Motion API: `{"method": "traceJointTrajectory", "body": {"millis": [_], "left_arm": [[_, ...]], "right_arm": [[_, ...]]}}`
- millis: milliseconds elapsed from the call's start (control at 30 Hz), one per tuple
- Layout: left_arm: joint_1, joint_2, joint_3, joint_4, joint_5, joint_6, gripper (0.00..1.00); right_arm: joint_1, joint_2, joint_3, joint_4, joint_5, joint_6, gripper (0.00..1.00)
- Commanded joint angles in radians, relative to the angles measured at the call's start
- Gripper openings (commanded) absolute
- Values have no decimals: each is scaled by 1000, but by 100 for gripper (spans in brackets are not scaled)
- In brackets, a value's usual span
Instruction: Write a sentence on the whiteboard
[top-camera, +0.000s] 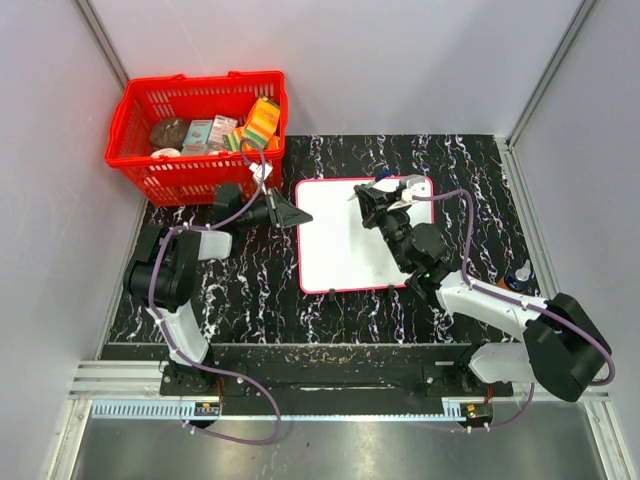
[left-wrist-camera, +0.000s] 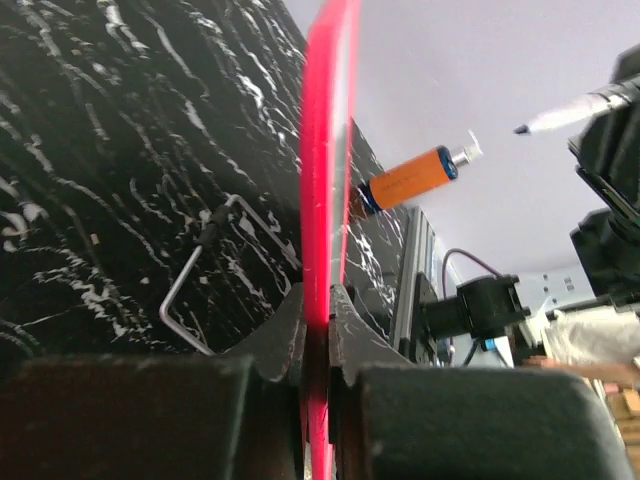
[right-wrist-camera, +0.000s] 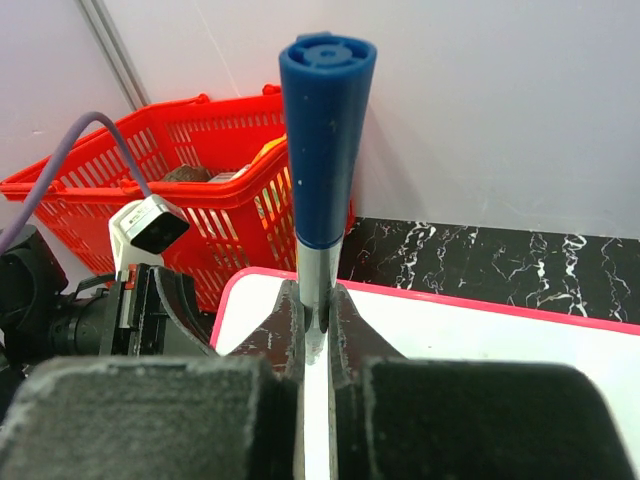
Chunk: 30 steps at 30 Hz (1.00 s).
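Note:
The whiteboard (top-camera: 335, 245), white with a thin red frame, is held up above the black marbled table. My left gripper (top-camera: 293, 215) is shut on its left edge; in the left wrist view the red frame (left-wrist-camera: 326, 150) runs edge-on between the jaws of the left gripper (left-wrist-camera: 318, 310). My right gripper (top-camera: 378, 200) hovers over the board's far part, shut on a blue marker (right-wrist-camera: 325, 130) whose silver barrel stands between the jaws of the right gripper (right-wrist-camera: 317, 310). The marker's tip (left-wrist-camera: 525, 128) shows in the air. No sentence shows on the board.
A red basket (top-camera: 200, 82) with several items stands at the far left, just beyond the board. An orange bottle (top-camera: 520, 272) stands at the table's right edge. A bent metal wire (left-wrist-camera: 195, 285) lies on the table under the board.

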Motion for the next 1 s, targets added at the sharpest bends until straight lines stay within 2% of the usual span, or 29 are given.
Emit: {"method": "traceJointTrajectory", "body": {"millis": [0, 200, 300, 433, 733, 967], "left_arm": [[1, -7, -13, 166, 63, -30, 0], [3, -44, -11, 107, 80, -7, 0], [3, -73, 0, 18, 81, 54, 0], [3, -90, 32, -154, 85, 172, 0], [3, -93, 44, -173, 94, 180, 0], [3, -86, 38, -168, 97, 180, 0]], "right_arm": [[28, 25, 58, 83, -10, -19, 0], [88, 106, 97, 141, 24, -73, 0], [131, 169, 127, 184, 68, -139, 0], [160, 273, 163, 275, 146, -148, 0], [232, 395, 178, 479, 328, -323, 0], [235, 420, 181, 496, 345, -326, 0]]}}
